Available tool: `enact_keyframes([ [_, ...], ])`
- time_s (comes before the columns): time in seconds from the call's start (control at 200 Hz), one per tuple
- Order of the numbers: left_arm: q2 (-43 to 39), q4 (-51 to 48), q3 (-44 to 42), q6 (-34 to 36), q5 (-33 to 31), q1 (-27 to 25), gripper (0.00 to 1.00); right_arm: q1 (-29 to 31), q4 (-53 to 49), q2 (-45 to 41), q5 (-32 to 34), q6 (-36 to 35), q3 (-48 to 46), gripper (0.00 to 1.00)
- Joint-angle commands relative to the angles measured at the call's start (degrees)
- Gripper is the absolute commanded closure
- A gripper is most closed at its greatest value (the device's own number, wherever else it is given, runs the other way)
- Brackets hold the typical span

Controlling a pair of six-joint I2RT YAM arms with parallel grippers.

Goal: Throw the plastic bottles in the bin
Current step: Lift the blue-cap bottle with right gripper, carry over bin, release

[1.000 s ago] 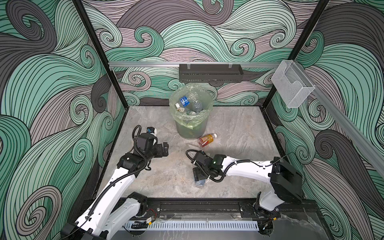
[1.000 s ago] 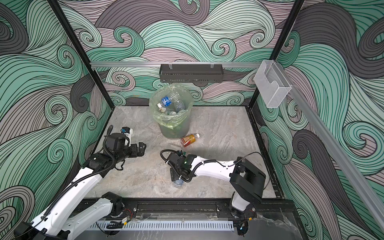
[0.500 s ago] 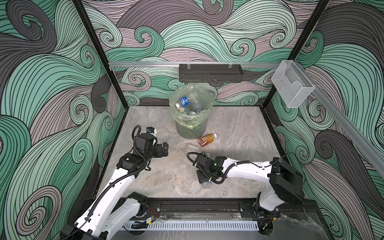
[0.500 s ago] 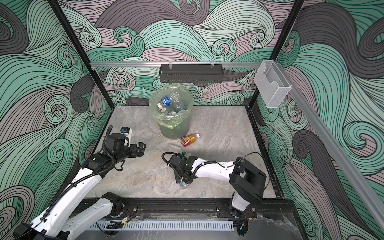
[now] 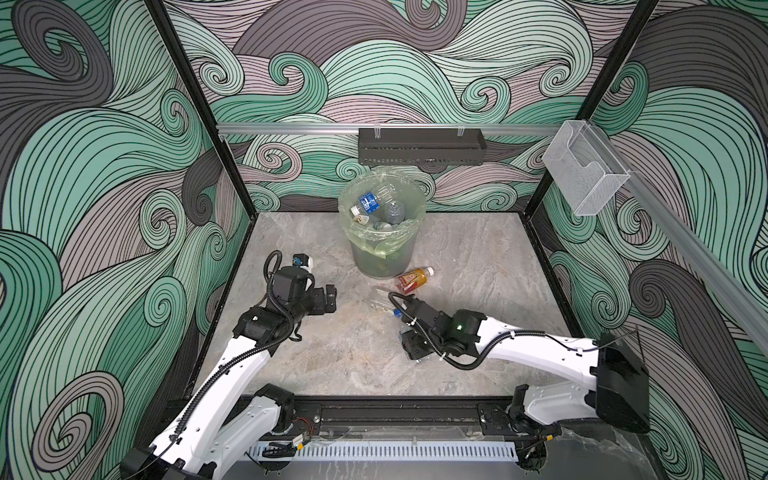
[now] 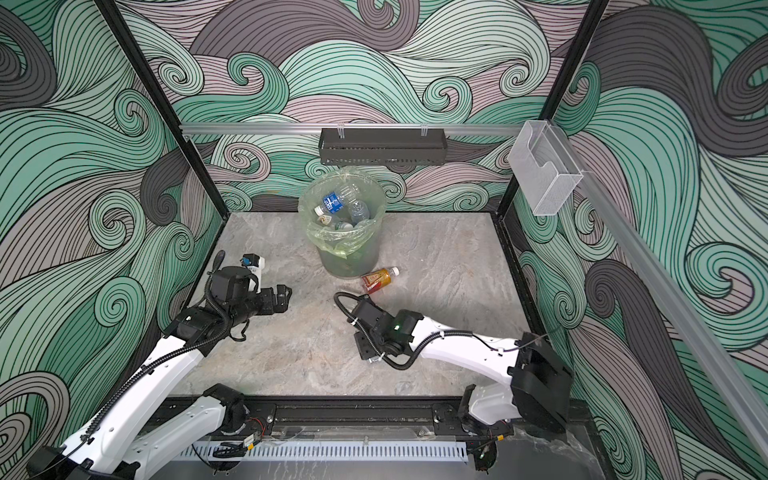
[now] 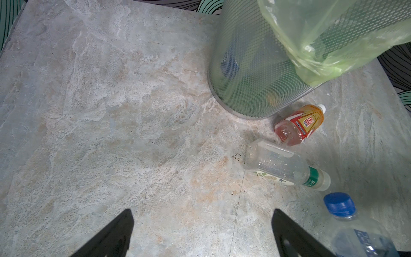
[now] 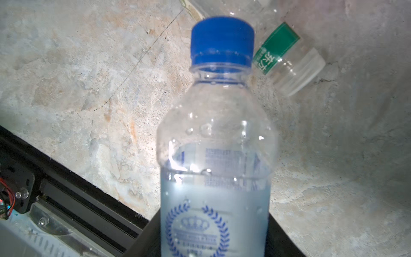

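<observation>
Over the last second the right gripper (image 5: 410,347) has narrowed around the blue-capped bottle (image 8: 215,155). The left gripper (image 7: 202,214) has not moved. The right fingers (image 8: 279,235) now press both sides of that bottle's labelled body, near the table's (image 5: 332,365) front and close to the black rail (image 5: 395,411). The left gripper hangs wide apart and holds nothing, over the table's left part.

An amber bottle (image 5: 413,278) lies just beside the bin (image 5: 384,262). A green-banded bottle (image 7: 280,165) lies between it and the right gripper. More bottles (image 5: 374,203) sit in the bin. Open table lies between the grippers and to the bin's right.
</observation>
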Motion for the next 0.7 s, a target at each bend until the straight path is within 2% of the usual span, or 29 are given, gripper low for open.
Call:
enact_keyframes([
  [0.0,-0.3,-0.9,0.7,0.5,-1.1,0.5,0.01,-3.3,-0.5,-5.9,-1.6,-3.5,-2.7,0.45],
  [0.21,-0.4,-0.6,0.7,0.1,-0.8,0.5,0.01,-9.7,-0.2,-16.5,-5.4,-9.1,-3.1,0.47],
  [0.355,-0.1,-0.1,0.7,0.2,-0.4,0.5,0.01,-15.6,0.3,-17.6,-9.8,-13.9,2.4,0.48],
  [0.475,0.2,0.9,0.7,-0.4,0.3,0.5,0.01,-18.1,2.6,-11.3,-13.0,-18.0,13.8,0.48],
  [0.57,0.5,1.5,1.1,-0.4,0.7,0.5,0.01,-19.3,5.9,-2.9,-14.7,-19.7,26.0,0.49],
  [0.696,0.6,1.1,2.0,0.4,1.2,0.5,0.01,-21.1,4.9,13.4,-12.8,-20.6,49.2,0.46],
])
